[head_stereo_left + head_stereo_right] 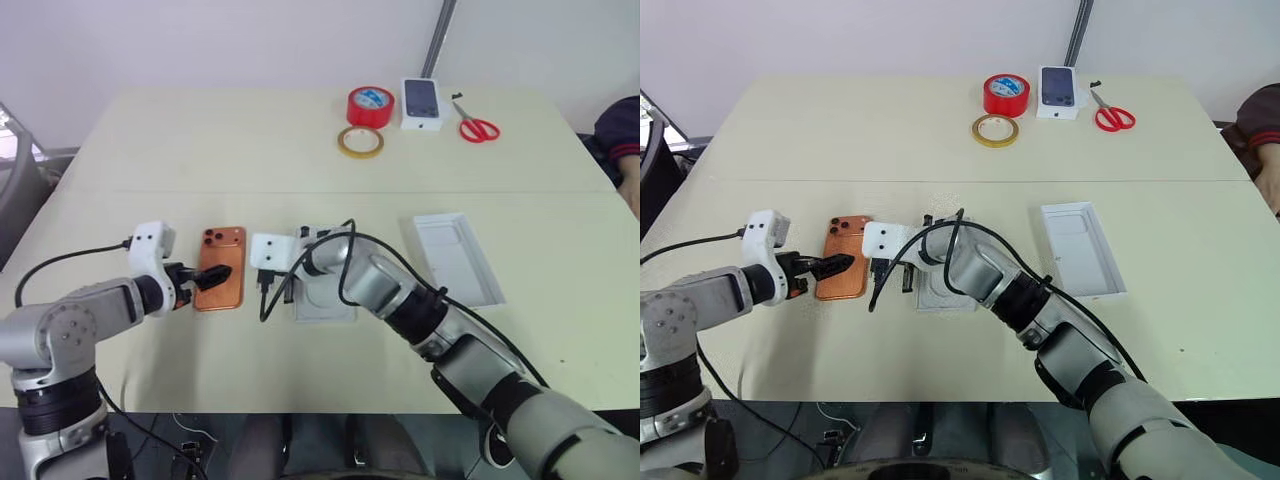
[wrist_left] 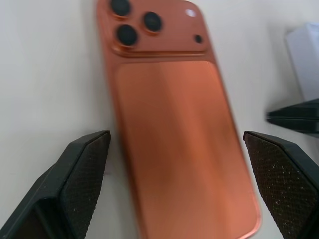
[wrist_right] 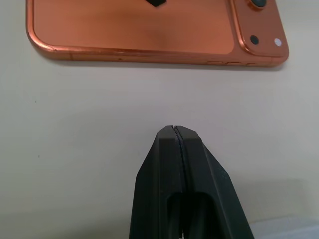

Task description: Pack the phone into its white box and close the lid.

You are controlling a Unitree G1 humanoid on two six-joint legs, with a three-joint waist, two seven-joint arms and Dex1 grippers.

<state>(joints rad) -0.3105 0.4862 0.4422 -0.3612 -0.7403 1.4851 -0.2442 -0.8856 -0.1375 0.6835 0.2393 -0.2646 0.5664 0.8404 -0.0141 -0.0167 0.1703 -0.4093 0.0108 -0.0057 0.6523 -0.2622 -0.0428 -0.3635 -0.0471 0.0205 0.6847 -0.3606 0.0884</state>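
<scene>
Now my left gripper (image 1: 222, 273) gapes wide over the flat copper-orange phone (image 1: 220, 268) left of centre on the tabletop (image 1: 200, 140); my right gripper (image 3: 178, 130) is pressed together beside it.

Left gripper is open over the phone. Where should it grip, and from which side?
Grip the phone across its two long edges at the plain lower half, coming down from above with the left gripper. It lies flat, lenses up, so only its thin edges offer a hold.

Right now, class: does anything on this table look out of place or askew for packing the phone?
Nothing is spilled or damaged. The phone lies flat, lenses up, on the bare table, with the open left tool straddling it; the white box sits slightly askew, well off to the right.
</scene>
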